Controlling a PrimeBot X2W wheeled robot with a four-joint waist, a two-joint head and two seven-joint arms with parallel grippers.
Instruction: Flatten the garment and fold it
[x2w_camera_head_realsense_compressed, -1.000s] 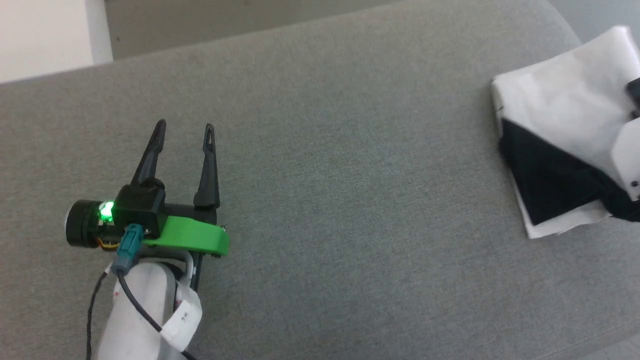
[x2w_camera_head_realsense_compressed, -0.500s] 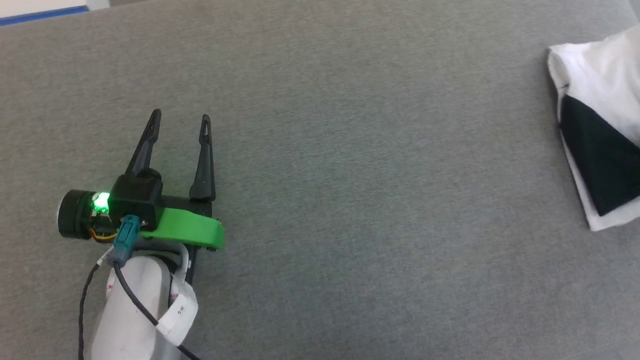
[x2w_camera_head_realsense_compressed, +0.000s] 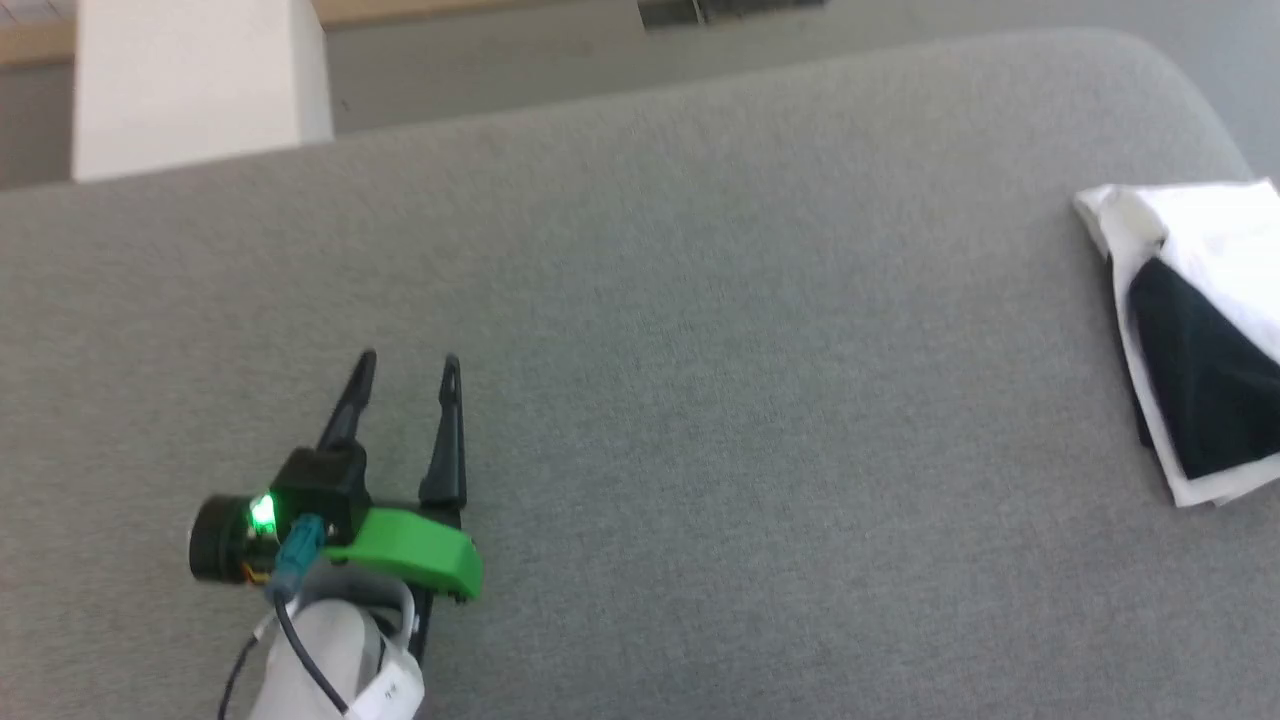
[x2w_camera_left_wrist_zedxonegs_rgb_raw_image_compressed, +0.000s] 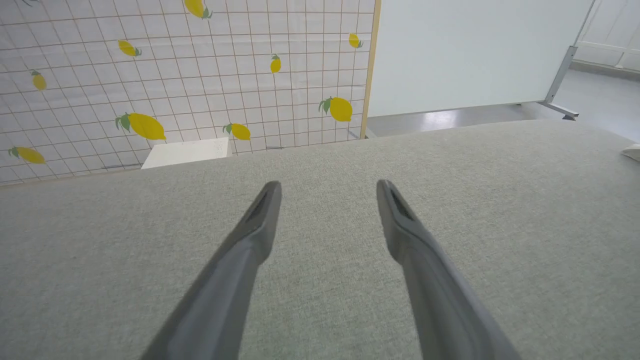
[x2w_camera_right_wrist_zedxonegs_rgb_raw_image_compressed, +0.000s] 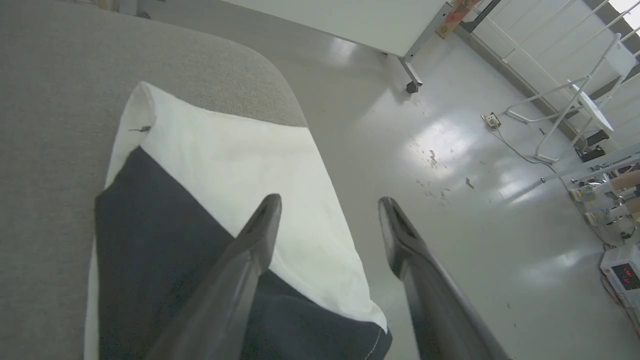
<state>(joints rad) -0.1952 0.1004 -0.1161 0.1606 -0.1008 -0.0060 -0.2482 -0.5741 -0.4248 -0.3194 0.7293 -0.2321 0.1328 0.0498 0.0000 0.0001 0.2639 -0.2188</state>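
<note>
The white tag (x2w_camera_head_realsense_compressed: 392, 690) behind the left gripper (x2w_camera_head_realsense_compressed: 408, 362) carries small marks that I cannot read. The red digits on a box (x2w_camera_right_wrist_zedxonegs_rgb_raw_image_compressed: 622, 274) at 4 o'clock of the right wrist view are also too small. The garment (x2w_camera_head_realsense_compressed: 1190, 330) lies folded at 3 o'clock of the head view, near the rounded corner of the gray table (x2w_camera_head_realsense_compressed: 700, 400), with black cloth on top of the white. Its long side runs from 11 to 5 o'clock. The left gripper, at 8 o'clock, has its jaws released and empty. The right gripper (x2w_camera_right_wrist_zedxonegs_rgb_raw_image_compressed: 327, 200) hovers over the garment, jaws released, grasping nothing.
</note>
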